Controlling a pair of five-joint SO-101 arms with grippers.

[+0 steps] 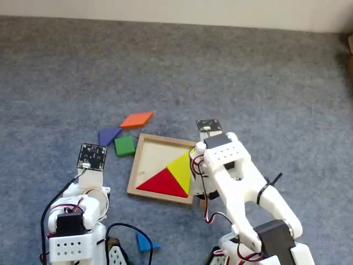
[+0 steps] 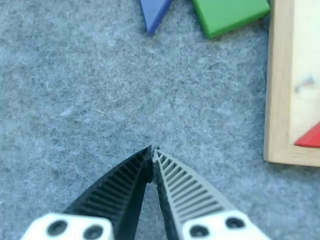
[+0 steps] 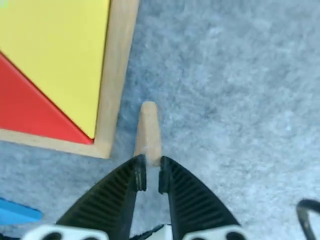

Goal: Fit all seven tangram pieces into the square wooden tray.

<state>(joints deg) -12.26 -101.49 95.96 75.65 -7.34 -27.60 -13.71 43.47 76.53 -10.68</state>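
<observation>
The square wooden tray (image 1: 134,165) lies mid-table with a red triangle (image 1: 162,182) and a yellow triangle (image 1: 181,165) inside it. Just outside the tray's corner (image 3: 117,75), my right gripper (image 3: 150,172) is shut on the near end of a thin tan wooden piece (image 3: 149,130) standing on edge on the carpet. My left gripper (image 2: 152,151) is shut on nothing, low over bare carpet beside the tray rim (image 2: 280,85). Ahead of it lie a green square (image 2: 230,15) and a dark blue triangle (image 2: 155,10). An orange parallelogram (image 1: 136,119) lies farther back.
A small light blue triangle (image 1: 145,242) lies near the front edge between the two arm bases, with a black cable (image 1: 124,229) curling beside it. Grey carpet (image 1: 248,83) covers the table, open at the back and right.
</observation>
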